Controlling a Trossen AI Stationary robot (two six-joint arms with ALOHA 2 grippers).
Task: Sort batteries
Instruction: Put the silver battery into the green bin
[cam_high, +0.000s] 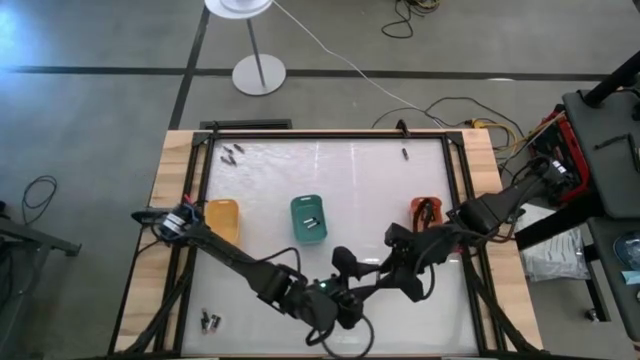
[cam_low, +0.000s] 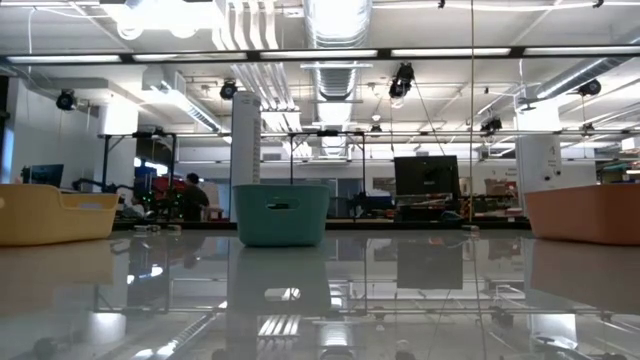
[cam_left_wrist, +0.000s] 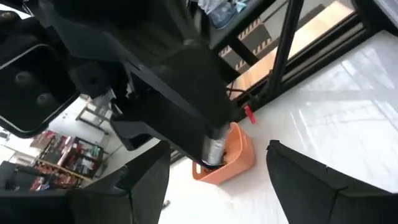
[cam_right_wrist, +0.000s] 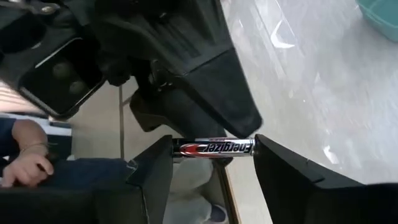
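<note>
- My right pincer (cam_right_wrist: 213, 150) grips one Energizer battery (cam_right_wrist: 214, 148) end to end between its two fingers, above the near middle of the table.
- My left pincer (cam_left_wrist: 217, 157) is just beside it, almost nose to nose. Its fingers are part open around that same battery, not yet closed on it.
- Beyond my left fingers, the orange tray (cam_left_wrist: 233, 158) sits on the white top near the black frame rail (cam_left_wrist: 283, 56).
- From above, the glossy white tabletop (cam_high: 350, 180) carries three trays in a row: yellow tray (cam_high: 222, 218), teal tray (cam_high: 309, 217) and the orange one, well apart from each other.
- The teal tray holds a couple of sorted batteries (cam_high: 310, 221).
- A small cluster of loose batteries (cam_high: 232, 154) lies at the far left corner, and a single battery (cam_high: 405, 154) near the far right edge.
- Two more batteries (cam_high: 210, 321) lie at the near left corner.
- A wooden border (cam_high: 170, 180) rims the table outside the frame. The far half of the white top lies bare between those corner batteries.
- Off the table there is grey floor, a lamp base (cam_high: 259, 74) and cables (cam_high: 470, 105).
- At table height the room runs deep, with a monitor (cam_low: 427, 177) and a person (cam_low: 193, 197) far behind.
- A person's hand (cam_right_wrist: 28, 165) shows below the table's near edge.
</note>
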